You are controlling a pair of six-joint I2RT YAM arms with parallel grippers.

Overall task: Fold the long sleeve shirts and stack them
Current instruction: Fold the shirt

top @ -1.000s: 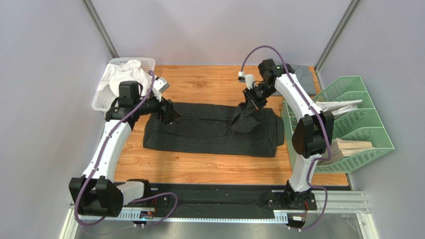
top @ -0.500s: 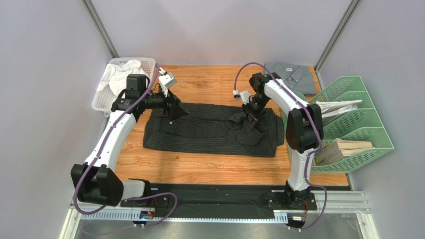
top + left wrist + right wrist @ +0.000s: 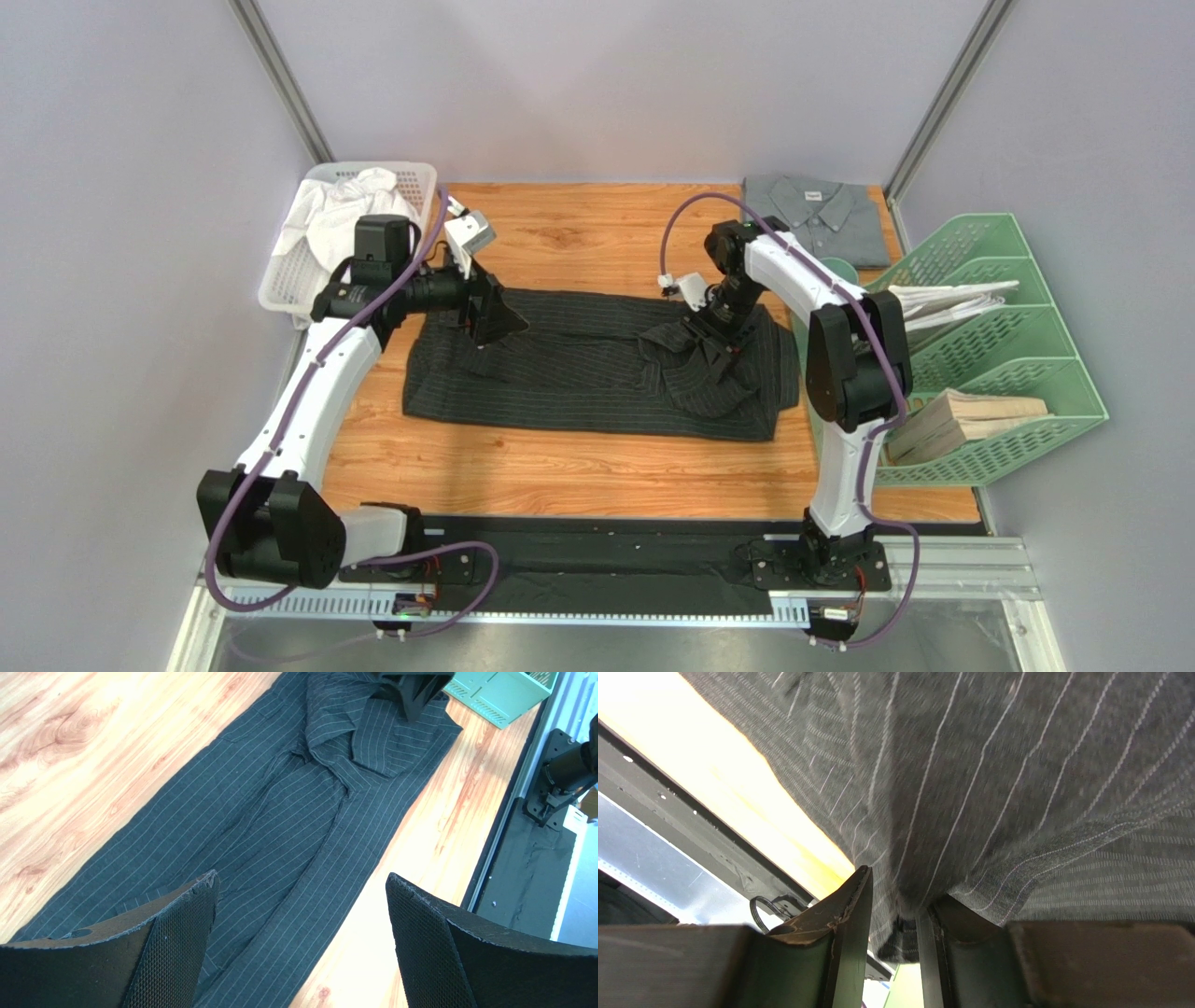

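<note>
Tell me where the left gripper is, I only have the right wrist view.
Observer: The left gripper hovers over the left part of the black shirt, open and empty.
Operator: Is that shirt lying flat?
Observer: Mostly. Its right part is bunched up under the right gripper.
Operator: Where's the grey shirt?
Observer: The grey shirt lies at the far right corner of the table, apart from the black one.
</note>
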